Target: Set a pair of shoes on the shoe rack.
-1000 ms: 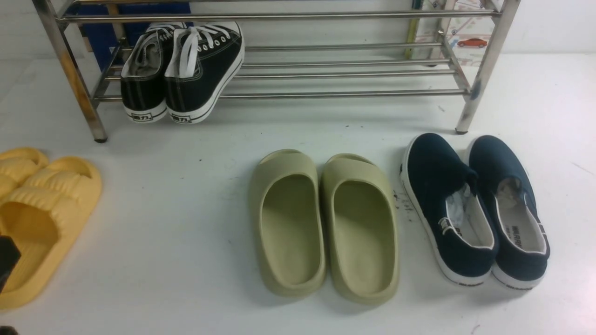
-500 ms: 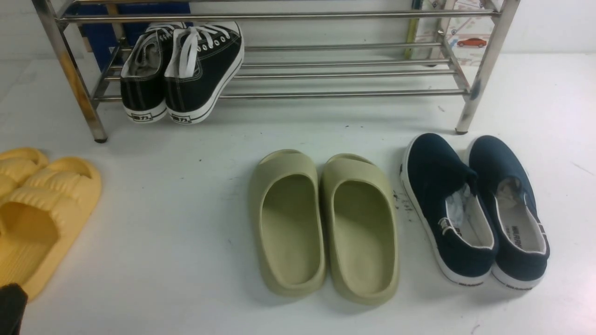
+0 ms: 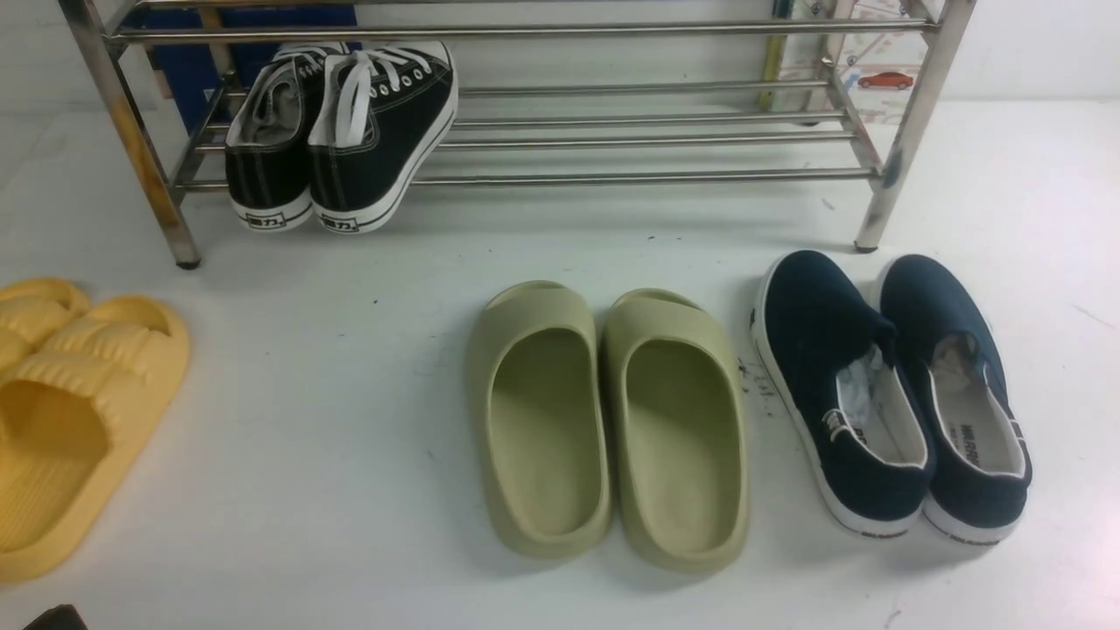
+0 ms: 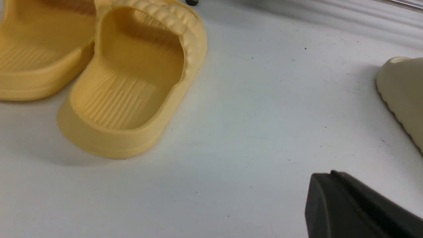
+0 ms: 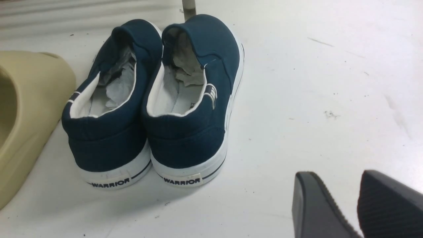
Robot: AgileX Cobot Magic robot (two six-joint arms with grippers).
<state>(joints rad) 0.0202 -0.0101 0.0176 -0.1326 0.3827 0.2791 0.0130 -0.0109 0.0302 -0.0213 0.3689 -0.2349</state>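
Right tool (image 5: 347,198) empty — two sneakers (image 3: 341,131) racked (image 3: 647,140).

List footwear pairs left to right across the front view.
yellow slides → black canvas sneakers, on the shoe rack → olive-green slides → navy slip-ons

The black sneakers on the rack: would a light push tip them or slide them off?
The black canvas sneakers rest tilted on the shoe rack, heels overhanging the front rod, so a forward nudge would probably slide them off. The rods look smooth and probably offer little grip. The canvas uppers would likely give, while the thick rubber soles look stiff enough to push against.
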